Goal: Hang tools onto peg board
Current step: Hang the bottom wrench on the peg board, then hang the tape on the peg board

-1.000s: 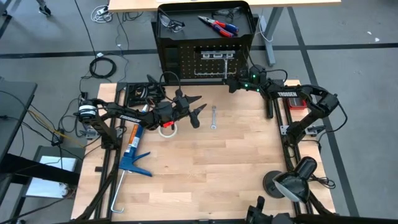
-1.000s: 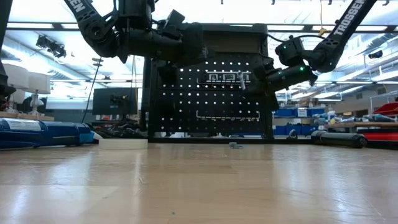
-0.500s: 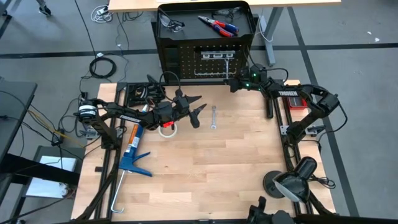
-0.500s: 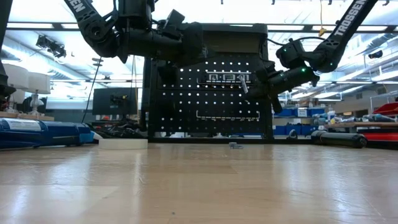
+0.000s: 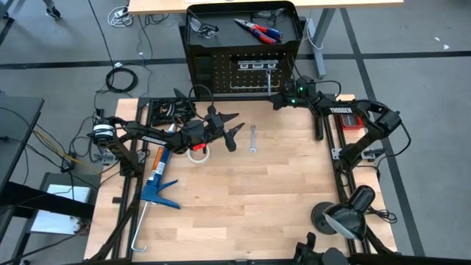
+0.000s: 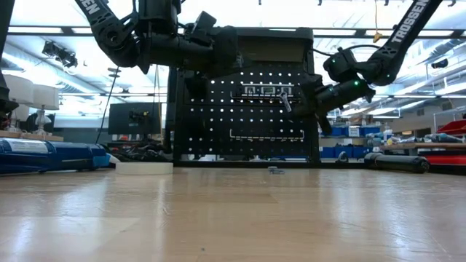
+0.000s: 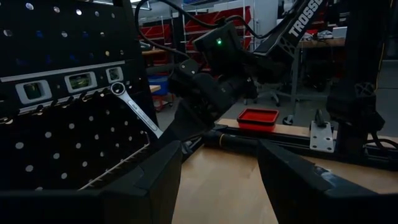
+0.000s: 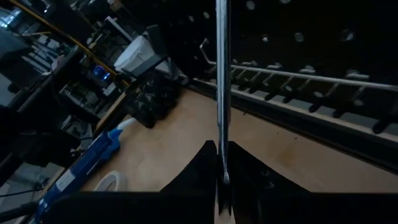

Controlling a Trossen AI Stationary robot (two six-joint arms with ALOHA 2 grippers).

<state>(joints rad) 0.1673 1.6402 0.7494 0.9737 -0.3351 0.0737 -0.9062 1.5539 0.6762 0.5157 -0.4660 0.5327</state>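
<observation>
The peg board (image 5: 243,70) stands upright at the table's far edge. Red-and-blue pliers (image 5: 257,31) and safety glasses (image 5: 202,28) lie on its tray top. My right gripper (image 5: 274,97) is shut on a silver wrench (image 7: 138,111) just in front of the board; whether the wrench's ring end (image 7: 118,89), at the upper hook rail, sits on a hook I cannot tell. A second wrench (image 5: 252,138) lies flat on the table. My left gripper (image 5: 232,126) hovers open above the table, left of that wrench, pointing across the table to the right. My right gripper pinches the wrench's lower end (image 8: 222,163) between its two fingers. The fingers come slanting from the table's right side toward the board, roughly across the shaft. The wrench is clear of the table and tilted, with its ring end up against the board's rail.
A blue caulking gun (image 5: 157,177) and a white tape roll (image 5: 197,152) lie at the table's left. A red tray (image 5: 353,121) sits by the right arm's base. The table's middle and near part is bare wood (image 5: 243,199).
My right gripper has tipped a little where it stands. The wrench slants more than before: its held lower end has swung away from the board while its ring end has stayed at the rail.
</observation>
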